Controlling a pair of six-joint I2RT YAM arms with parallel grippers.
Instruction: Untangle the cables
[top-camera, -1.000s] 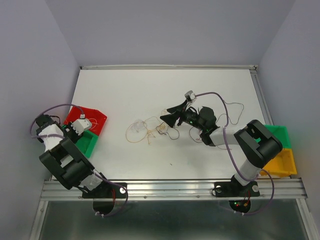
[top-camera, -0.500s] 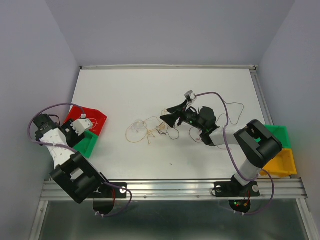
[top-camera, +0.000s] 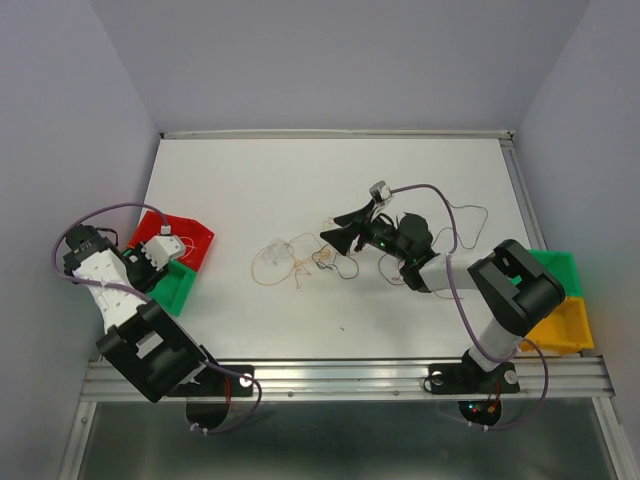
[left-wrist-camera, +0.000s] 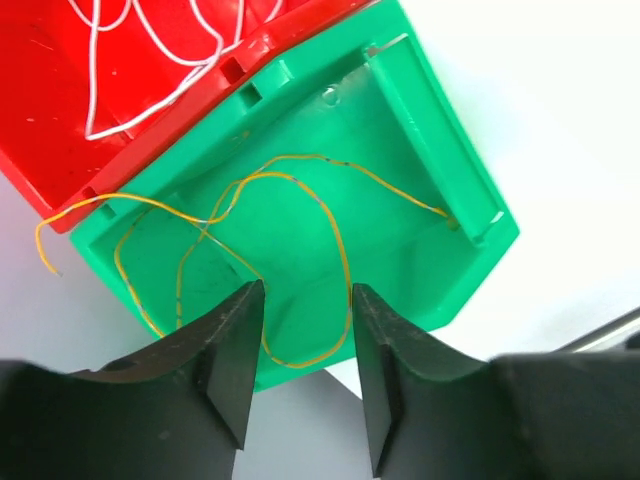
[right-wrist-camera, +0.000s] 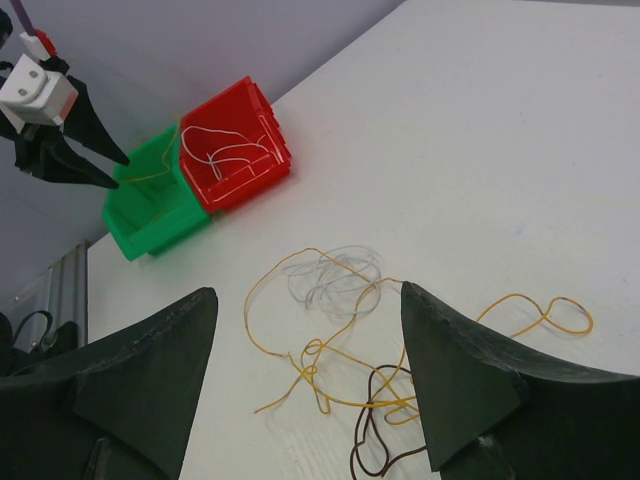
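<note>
Loosely, the cables (top-camera: 300, 262) sprawl left-to-right on the table (top-camera: 250, 180) — left gripper (left-wrist-camera: 305, 290) and right gripper (right-wrist-camera: 308, 292) both gape, empty.

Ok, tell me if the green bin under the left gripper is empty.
Not empty: a yellow wire lies looped inside the green bin, one end trailing out over its wall.

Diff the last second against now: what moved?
Left arm's elbow swung toward the near table edge; the left gripper stayed over the green bin, fingers apart above the yellow cable lying in it. Right gripper and the tangled cables on the table: unchanged.
</note>
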